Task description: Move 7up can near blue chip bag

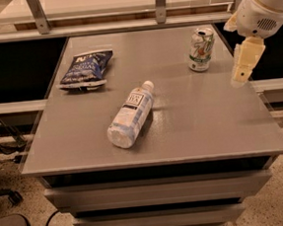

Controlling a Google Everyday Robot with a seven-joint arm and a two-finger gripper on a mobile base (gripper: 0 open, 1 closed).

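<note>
Aluminium 7up can (201,49) stands ungrasped on the worktop (192,130), well apart from the blue chip bag (85,69); the hand (242,71) hovers beside it, wide open, so the move looks not yet begun.

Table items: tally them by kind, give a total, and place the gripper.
Soda cans: 1, the 7up can
Chip bags: 1, the blue chip bag
Water bottles: 1, the water bottle lying down
Total: 3
The gripper hangs right of the 7up can, apart.
</note>
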